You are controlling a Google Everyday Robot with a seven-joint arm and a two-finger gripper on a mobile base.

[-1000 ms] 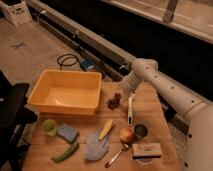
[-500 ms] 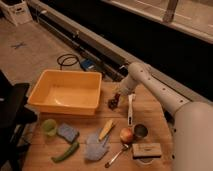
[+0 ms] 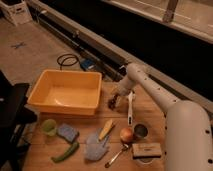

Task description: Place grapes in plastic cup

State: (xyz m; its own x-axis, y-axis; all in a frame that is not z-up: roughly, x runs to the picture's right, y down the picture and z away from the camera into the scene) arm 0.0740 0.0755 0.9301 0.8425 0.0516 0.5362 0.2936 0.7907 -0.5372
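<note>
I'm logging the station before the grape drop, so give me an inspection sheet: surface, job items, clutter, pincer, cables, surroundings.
Surface: wooden table, crowded.
Job's things: grapes beside the yellow tub; plastic cup near the table's left edge, apart from them.
Clutter: blue sponge, green vegetable, apple, metal cup, spoon.
Pincer: pincer low at the grapes.
Cables: black coil on the floor behind the table.
Surroundings: dark chair beside the table, white box on the floor.

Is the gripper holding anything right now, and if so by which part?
Cannot be told: the gripper is down right at the grapes, beside the yellow tub, but any hold is hidden.
</note>
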